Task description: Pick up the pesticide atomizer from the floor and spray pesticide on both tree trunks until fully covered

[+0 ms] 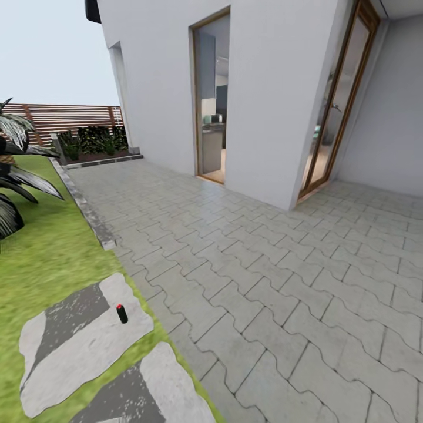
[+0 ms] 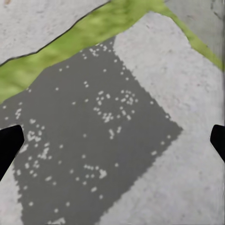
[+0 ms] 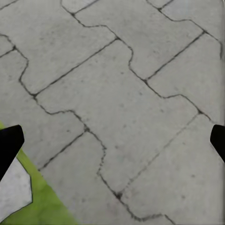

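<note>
The atomizer [image 1: 121,314], a small dark bottle with a red cap, stands upright on a grey stepping slab [image 1: 82,346] set in the grass [image 1: 41,258] at the near left of the head view. Nothing touches it and no gripper is near it there, so the pickup has not been made.

To the right of the grass runs a stone kerb [image 1: 88,208], and beyond it a wide stretch of interlocking paving [image 1: 264,282] reaches the white house wall [image 1: 264,88] with its open doorway [image 1: 211,111] and a glass door [image 1: 338,111] further right. At the far left a slatted fence [image 1: 64,117] stands behind a bed of low shrubs [image 1: 97,141], and dark palm fronds [image 1: 17,170] poke in at the left edge. No tall bare trunk is in sight.

The left wrist view looks down on a slab with a dark patch [image 2: 93,145] flecked with white, grass beside it; the left gripper [image 2: 112,140] has its two fingertips [image 2: 9,143] at opposite edges, wide apart and empty. The right wrist view looks at paving [image 3: 122,103] with a sliver of grass; the right gripper [image 3: 112,140] likewise has its fingertips [image 3: 9,143] spread wide with nothing between.

By my reading the task is at its very start: the robot must close on the bottle, grasp it, then find both trees and spray each trunk. All of that remains
</note>
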You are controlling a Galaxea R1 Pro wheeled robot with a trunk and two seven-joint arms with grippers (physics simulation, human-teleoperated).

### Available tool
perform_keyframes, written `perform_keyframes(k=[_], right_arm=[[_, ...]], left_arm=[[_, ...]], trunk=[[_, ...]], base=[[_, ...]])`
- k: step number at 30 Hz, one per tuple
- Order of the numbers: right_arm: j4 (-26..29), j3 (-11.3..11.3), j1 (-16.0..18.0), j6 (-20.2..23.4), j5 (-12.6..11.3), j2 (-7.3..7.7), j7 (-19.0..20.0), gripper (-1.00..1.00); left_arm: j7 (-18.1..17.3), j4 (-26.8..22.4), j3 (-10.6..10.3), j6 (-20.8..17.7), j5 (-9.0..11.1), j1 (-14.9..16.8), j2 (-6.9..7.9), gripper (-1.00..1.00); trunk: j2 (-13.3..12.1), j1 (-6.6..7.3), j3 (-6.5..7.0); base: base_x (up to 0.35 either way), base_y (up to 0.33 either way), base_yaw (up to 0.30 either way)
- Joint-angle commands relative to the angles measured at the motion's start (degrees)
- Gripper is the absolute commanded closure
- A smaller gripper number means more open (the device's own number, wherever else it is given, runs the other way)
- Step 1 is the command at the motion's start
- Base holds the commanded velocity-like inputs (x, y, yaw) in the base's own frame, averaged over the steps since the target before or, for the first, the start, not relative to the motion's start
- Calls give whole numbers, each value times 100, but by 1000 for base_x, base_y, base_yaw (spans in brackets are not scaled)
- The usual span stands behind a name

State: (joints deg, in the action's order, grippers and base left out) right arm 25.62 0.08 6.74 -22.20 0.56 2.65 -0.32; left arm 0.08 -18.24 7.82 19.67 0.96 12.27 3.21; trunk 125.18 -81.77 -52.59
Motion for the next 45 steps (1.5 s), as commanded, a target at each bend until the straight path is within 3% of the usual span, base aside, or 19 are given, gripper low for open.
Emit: perform_keyframes(k=[1,22,45], right_arm=[[-4,1,3,-17,6,0,-3,-100],[-4,1,3,-16,6,-11,-3,-100],[-4,2,3,-13,7,-11,5,-100]], left_arm=[[1,5,4,19,9,4,-2,-100],[1,5,3,19,9,4,-3,-100],[1,5,8,19,9,4,-4,-100]], trunk=[[2,-2,-5],[2,-2,-5],[2,-2,-5]], base=[[287,-207,171],[286,-208,251],[277,-226,11]])
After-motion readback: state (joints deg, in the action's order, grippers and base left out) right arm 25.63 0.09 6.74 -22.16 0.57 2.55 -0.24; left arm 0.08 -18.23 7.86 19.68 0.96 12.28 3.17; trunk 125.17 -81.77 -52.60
